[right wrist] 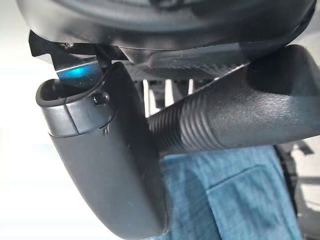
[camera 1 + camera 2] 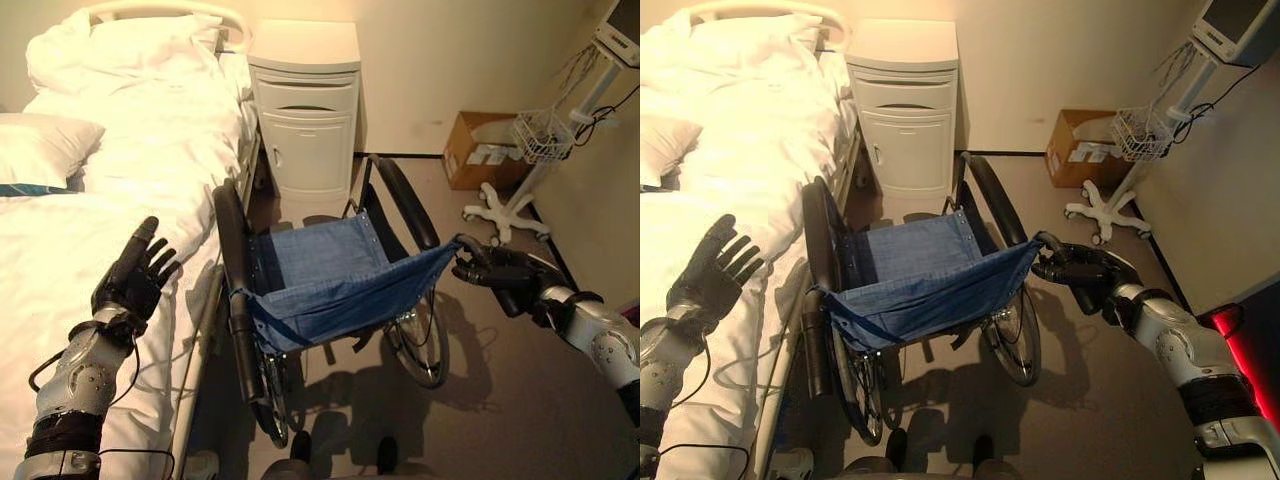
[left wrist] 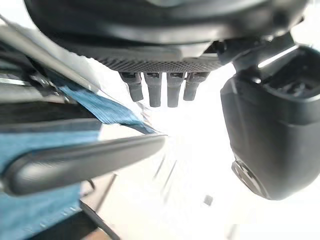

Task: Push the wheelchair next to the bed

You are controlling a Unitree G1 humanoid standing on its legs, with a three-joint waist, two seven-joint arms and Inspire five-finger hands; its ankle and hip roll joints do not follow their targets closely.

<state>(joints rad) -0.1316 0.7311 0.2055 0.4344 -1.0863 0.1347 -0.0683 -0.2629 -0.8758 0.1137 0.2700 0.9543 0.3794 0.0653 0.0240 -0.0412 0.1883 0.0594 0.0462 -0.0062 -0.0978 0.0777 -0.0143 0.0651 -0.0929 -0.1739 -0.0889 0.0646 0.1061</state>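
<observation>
1. Nearest of all sits the left hand (image 2: pixel 130 277), raised over the white bed (image 2: pixel 60 250) with its fingers spread apart and straight, gripping nothing.
2. Just to that hand's right stands the wheelchair (image 2: pixel 320 290) — blue denim sling seat and back, black padded armrests, spoked wheels, its left side close along the bed's edge.
3. On the far side of the chair, the right hand (image 2: pixel 1080 270) is open around the wheelchair's right push handle (image 1: pixel 220 120); the right wrist view shows the ribbed black grip lying across the palm with the thumb (image 1: pixel 110 165) straight beside it.
4. To the right of that hand lies open grey floor (image 2: pixel 500 400), running on to the wall.
5. Beyond the right hand stands a white wheeled stand (image 2: pixel 520 190) with a wire basket, and a cardboard box (image 2: pixel 480 150) sits against the far wall.
6. Ahead of the chair, past both hands, a white bedside cabinet (image 2: pixel 305 110) stands just beside the bed's head — bare floor lies between it and the chair's front.
</observation>
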